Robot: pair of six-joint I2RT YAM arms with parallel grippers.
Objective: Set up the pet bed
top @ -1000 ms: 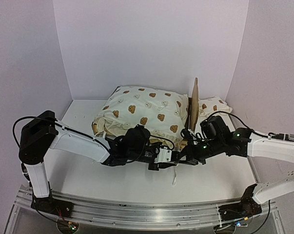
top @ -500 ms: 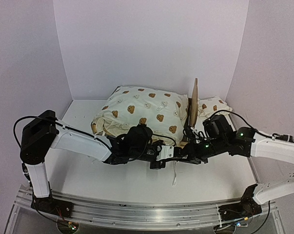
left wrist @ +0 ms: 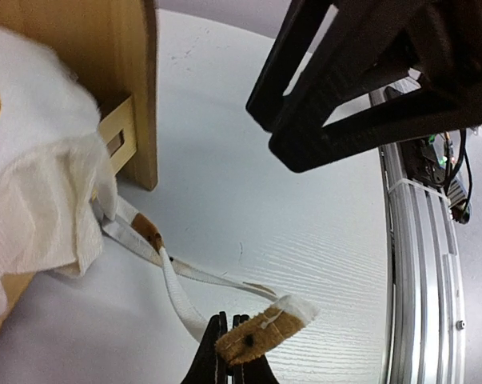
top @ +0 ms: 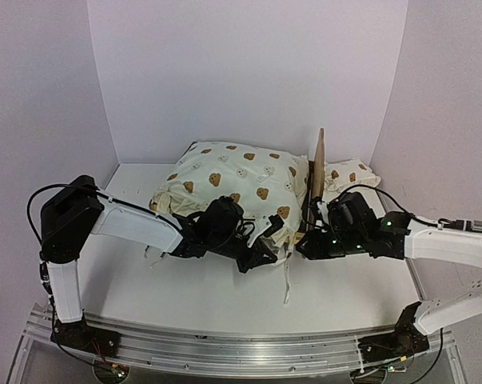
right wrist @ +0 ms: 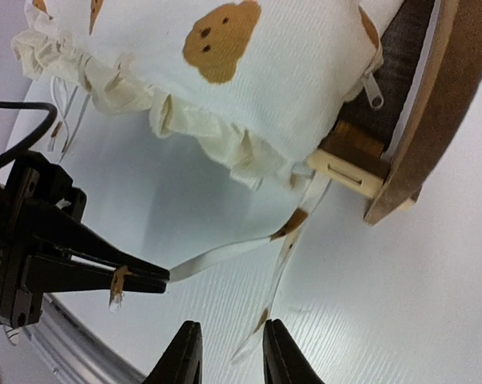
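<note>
Working the table rig from afar, I have my left claw pinched fully closed on the brown-patched tip of a cream fabric tie ribbon. From that claw's tips the ribbon runs in a nearly straight line to the ruffled hem of the pet bed, a small light plywood frame filled by a plump cream cushion printed with brown bear faces. The bed sits on the white table just beyond both claws, toward the back wall. Its rounded plywood headboard stands upright right behind my right claw. That right claw hangs partly open and grips nothing, its two black fingertips parted above the tabletop. A second cream ribbon strand trails down from the same corner of the cushion and ends on the table between those fingertips; I cannot tell whether it brushes either one. Up and to the right of the right claw, a pale slotted wooden tab locks the side rail into the headboard, with the cushion's metal zipper pull hanging just above it. The two claws face each other closely at the bed's near corner, the left one's closed tips to the left of the right one's. A small matching bear-print pillow lies past the headboard, on the side away from the cushion.
</note>
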